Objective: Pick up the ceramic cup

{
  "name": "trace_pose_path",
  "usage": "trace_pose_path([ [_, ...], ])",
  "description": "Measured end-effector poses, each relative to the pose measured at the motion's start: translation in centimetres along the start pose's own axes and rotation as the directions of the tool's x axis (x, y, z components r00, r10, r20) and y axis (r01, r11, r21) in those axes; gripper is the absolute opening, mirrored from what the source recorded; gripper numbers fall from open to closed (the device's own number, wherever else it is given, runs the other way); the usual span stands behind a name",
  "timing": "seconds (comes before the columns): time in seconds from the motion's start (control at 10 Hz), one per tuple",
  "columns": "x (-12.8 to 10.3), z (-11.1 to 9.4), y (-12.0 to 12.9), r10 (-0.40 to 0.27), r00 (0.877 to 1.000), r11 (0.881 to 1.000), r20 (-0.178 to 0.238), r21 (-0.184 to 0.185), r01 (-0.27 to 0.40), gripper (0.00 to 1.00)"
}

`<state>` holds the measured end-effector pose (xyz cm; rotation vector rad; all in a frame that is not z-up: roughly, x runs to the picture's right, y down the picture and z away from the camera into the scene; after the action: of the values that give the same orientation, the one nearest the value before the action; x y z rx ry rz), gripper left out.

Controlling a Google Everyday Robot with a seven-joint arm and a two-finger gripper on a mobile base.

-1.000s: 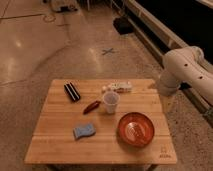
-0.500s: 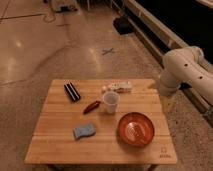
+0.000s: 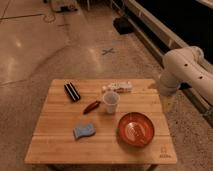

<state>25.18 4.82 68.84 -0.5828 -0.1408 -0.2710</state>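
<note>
So, hazards first, big to small. Table [image 3: 55, 145]: wood top, low. The arm [image 3: 185, 67] sits off its 3 o'clock edge, so a sweep-in that's too low could clip the edge or shove the whole top. The arm is bulky w/ a fat white elbow. If it swings across at bowl height, it drags stuff along.

Red bowl [image 3: 122, 120]: wide, at approx 4-5 o'clock of the ceramic cup [image 3: 110, 101], near but apart. It lies to one side of the straight line from gripper to cup, so a low direct approach would prob clear its rim. There's also a wrong-target risk, as it's the more eye-catching item.

Blue sponge [image 3: 84, 131] at the cup's 7 o'clock and the black block [image 3: 72, 91] at 10 o'clock are both well apart, so low risk. White packet [image 3: 120, 87] at 12-1 o'clock and the red pepper-like thing [image 3: 91, 106] at 9 o'clock are both just beside the cup. An overshoot past the cup knocks either one. Can't tell if the pepper touches the cup base.

The cup itself is small, light, upright, mouth up, narrower at base. It tips easily if nudged on one side only.

Position: cup is near table centre, a bit toward 12. Gripper [image 3: 167, 104] hangs below the elbow, just off the table's 3 o'clock edge, roughly level w/ the cup. The cup is thus at the gripper's 9 o'clock, well apart. Gripper state: can't tell from here, and nothing is seen held.
</note>
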Motion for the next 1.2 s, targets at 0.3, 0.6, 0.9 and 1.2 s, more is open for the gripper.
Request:
trace_pose_path([
  [0.3,-0.2,0.1,-0.1,-0.007,1.000,1.000,-0.003,-0.002,0.007,0.80],
  [0.6,-4.5,1.1,-2.1,-0.073,0.997,0.997,-0.010,-0.005,0.073,0.80],
  [0.9,-8.1,2.3,-3.7,-0.158,0.987,0.987,-0.019,-0.011,0.157,0.80],
  [1.2,-10.8,4.3,-4.6,-0.227,0.974,0.974,-0.022,-0.017,0.227,0.80],
])
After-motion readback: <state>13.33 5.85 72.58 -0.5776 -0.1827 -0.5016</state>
